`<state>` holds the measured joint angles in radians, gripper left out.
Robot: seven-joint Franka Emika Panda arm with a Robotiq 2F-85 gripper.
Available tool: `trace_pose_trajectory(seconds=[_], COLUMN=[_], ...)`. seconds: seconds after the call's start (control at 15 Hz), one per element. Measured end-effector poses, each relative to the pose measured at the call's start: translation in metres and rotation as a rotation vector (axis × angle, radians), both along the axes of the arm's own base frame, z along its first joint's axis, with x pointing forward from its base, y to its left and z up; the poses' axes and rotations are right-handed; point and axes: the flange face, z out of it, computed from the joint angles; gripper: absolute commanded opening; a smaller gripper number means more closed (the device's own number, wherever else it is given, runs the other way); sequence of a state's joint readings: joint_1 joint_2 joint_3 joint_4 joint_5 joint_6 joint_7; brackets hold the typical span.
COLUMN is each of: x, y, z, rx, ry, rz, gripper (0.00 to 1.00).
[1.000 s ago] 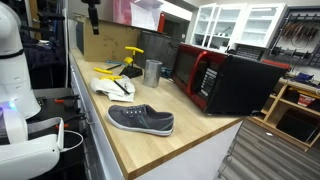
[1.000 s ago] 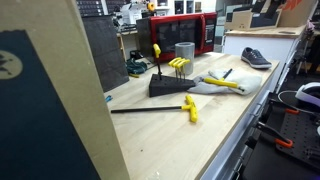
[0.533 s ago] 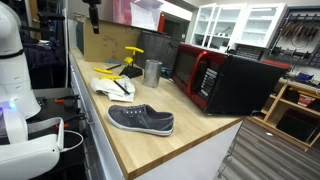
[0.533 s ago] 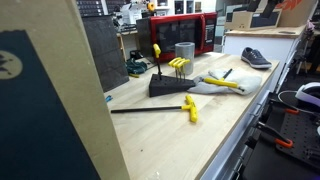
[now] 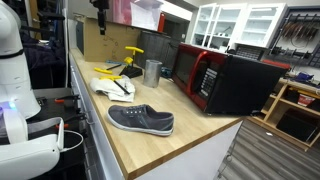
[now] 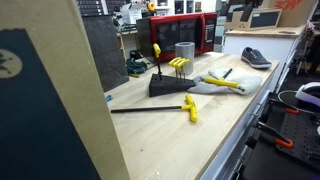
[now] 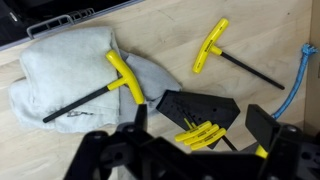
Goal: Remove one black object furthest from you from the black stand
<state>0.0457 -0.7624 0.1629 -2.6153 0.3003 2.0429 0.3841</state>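
The black stand [image 7: 195,108] sits on the wooden counter and holds several yellow-handled hex keys [image 7: 200,133]. In both exterior views the stand [image 6: 170,86] [image 5: 127,69] has one yellow T-handle standing upright in it [image 6: 156,50]. My gripper [image 7: 200,128] is open and empty, high above the stand, its two fingers framing the keys. In an exterior view it hangs near the top of the picture [image 5: 100,12]. A T-handle key [image 7: 125,78] lies on a grey cloth [image 7: 70,62]. Another T-handle key [image 7: 212,45] lies loose on the counter.
A grey shoe [image 5: 140,120] lies near the counter's front end. A metal cup [image 5: 152,71] and a red-and-black microwave [image 5: 225,80] stand beside the stand. A blue cable [image 7: 300,80] lies on the counter. A cardboard panel [image 6: 50,100] blocks part of one view.
My gripper has shifted slightly sideways high above the counter. Nothing on the counter has moved.
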Motion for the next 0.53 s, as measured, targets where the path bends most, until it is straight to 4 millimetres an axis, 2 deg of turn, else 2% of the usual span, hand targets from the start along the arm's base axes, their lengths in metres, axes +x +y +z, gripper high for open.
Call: trace_pose_trajectory(seconds=[0.53], x=[0.088], y=[0.027], z=[-0.008], rx=[0.034], ry=[0.062], rz=[-0.06], gripper=[1.0])
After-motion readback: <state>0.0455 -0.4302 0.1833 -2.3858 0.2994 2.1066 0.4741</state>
